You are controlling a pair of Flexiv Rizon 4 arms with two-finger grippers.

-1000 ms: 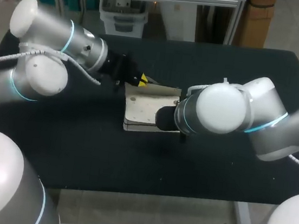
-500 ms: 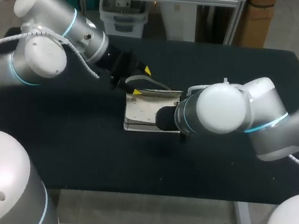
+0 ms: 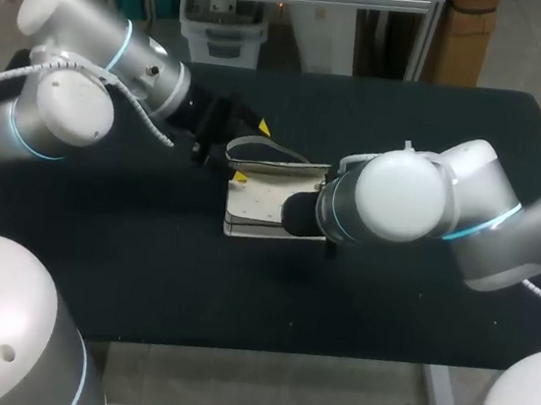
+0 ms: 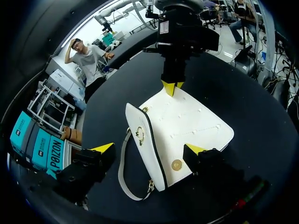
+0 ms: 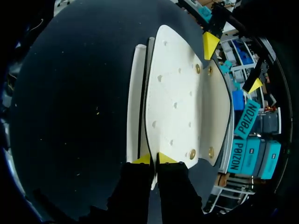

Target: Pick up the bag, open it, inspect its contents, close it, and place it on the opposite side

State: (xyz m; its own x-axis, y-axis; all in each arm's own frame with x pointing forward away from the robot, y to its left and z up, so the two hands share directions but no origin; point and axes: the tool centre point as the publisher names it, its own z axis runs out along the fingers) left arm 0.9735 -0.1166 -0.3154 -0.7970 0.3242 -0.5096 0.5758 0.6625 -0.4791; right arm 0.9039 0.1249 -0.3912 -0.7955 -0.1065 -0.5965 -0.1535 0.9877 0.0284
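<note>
— Where was the bag when you checked?

— The white handbag (image 3: pixel 266 202) lay flat on the black table (image 3: pixel 143 276), about the middle, between my two arms. Its strap (image 3: pixel 258 146) looped out at the end toward my left arm.

— What was your right side doing?

— In the head view my right arm's own bulk hid the fingers, so I went by the wrist cameras. On the right wrist view I saw the right gripper (image 5: pixel 154 159) with its yellow tips drawn close, one on each face of the handbag's (image 5: pixel 175 102) near edge, pinching it. The left wrist view agreed. There the right gripper (image 4: pixel 170 87) sat at the far end of the handbag (image 4: pixel 187 126), tips together on that edge.

— And the left?

— The left gripper (image 3: pixel 252 151) hung over the strap end with its fingers spread wide. From its own camera, the left gripper (image 4: pixel 148 149) had the strap (image 4: pixel 122 168) and the corner with the round gold stud (image 4: pixel 176 164) lying between the tips. One tip was just beside that corner, but I could not tell whether it touched.

— Could you confirm that from the other side?

— Yes. On the right wrist view the left gripper (image 5: pixel 232 64) showed beyond the handbag's far end, its two tips well apart.
</note>
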